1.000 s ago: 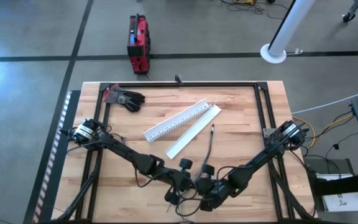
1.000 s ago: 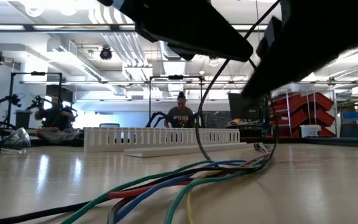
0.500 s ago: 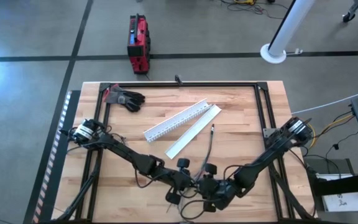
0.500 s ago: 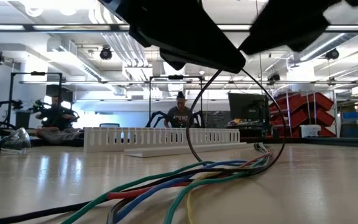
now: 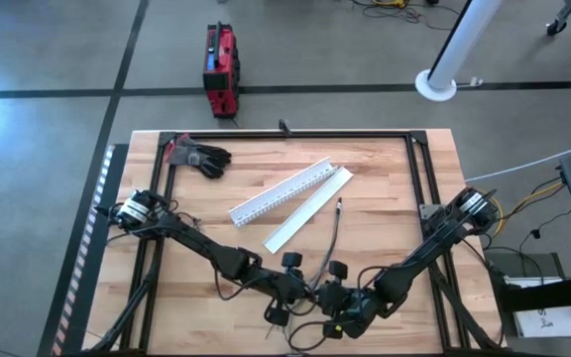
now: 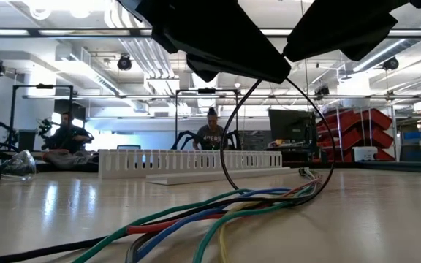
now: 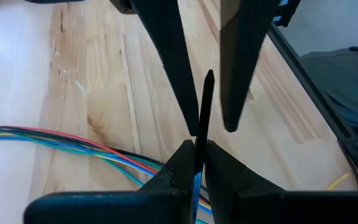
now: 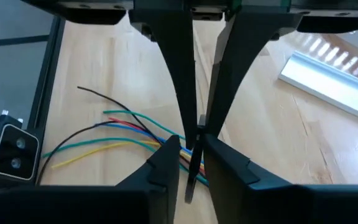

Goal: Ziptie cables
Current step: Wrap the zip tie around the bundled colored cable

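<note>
Black glove (image 5: 202,157), white channel (image 5: 280,192), red toolbox (image 5: 220,69).

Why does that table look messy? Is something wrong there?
Nothing looks broken. The cables lie loose and fanned out, not yet bundled. A black glove sits at the far corner, and the white channel and its lid lie slanted across the table.

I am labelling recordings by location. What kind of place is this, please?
Probably a robotics lab or workshop. The wooden table stands on a bare floor, red bins line the far wall, people sit at other rigs, and pipes run under the open ceiling.
</note>
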Controlling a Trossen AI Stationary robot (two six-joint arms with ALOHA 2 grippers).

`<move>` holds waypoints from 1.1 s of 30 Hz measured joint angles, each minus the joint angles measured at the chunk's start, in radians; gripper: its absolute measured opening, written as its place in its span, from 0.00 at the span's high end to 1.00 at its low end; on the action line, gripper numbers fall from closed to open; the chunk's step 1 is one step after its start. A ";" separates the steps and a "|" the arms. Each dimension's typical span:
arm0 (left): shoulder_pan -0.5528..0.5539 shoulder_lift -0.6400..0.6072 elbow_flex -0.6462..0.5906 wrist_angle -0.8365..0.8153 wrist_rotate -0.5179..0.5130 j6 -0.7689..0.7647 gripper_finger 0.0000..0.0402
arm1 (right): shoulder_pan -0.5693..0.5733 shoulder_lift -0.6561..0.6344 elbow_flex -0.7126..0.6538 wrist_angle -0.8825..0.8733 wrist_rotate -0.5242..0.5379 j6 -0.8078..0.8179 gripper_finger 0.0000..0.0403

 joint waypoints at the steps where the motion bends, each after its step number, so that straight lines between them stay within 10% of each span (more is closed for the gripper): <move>1: 0.000 0.000 0.000 0.002 0.000 0.000 0.98 | 0.000 0.000 -0.001 -0.002 0.000 0.000 0.87; 33: -0.003 0.000 0.000 -0.002 0.000 0.003 0.98 | 0.120 -0.084 0.278 -0.489 -0.014 -0.003 1.00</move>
